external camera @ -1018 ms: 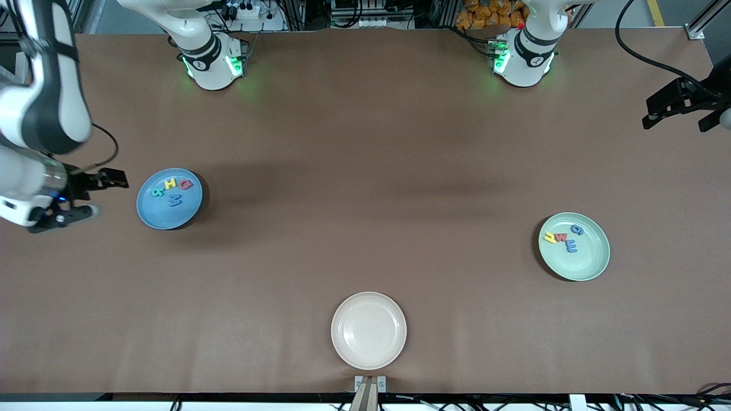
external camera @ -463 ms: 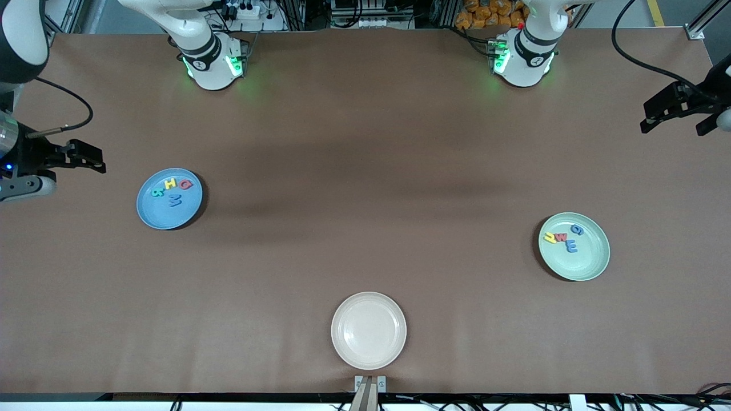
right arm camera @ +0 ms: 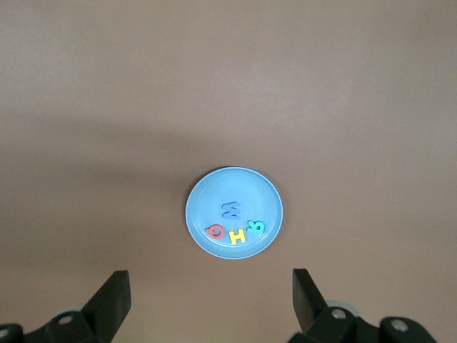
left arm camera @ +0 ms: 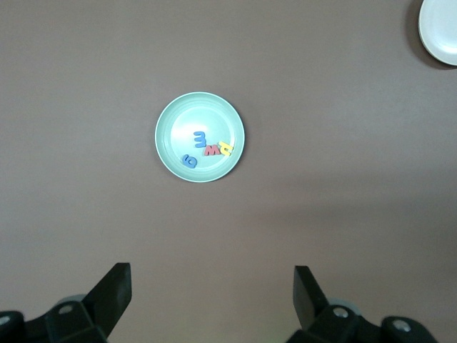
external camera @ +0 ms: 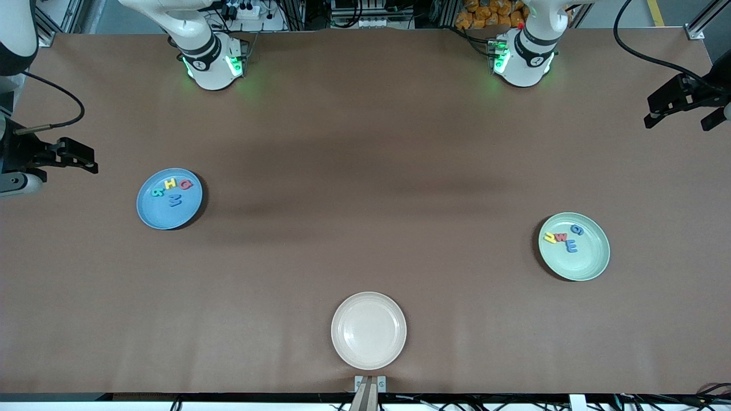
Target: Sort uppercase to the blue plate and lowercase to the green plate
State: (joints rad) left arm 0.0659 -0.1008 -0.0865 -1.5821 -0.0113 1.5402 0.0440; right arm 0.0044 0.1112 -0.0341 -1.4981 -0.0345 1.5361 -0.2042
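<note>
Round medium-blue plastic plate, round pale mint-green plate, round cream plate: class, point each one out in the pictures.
Round medium-blue plastic plate point(external camera: 163, 214): front view, bare floor near its rim.
Round pale mint-green plate point(external camera: 591, 262): front view, bare floor beside the letters.
Round cream plate point(external camera: 369, 330): front view, its centre.

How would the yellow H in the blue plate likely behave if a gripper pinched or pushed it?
The yellow H looks like thin foam, so it is probably very light and slightly squashy. Lying flat in the blue plate, it should slide, not roll. Its low profile beside the red Q and teal R may make a clean pinch awkward.
</note>
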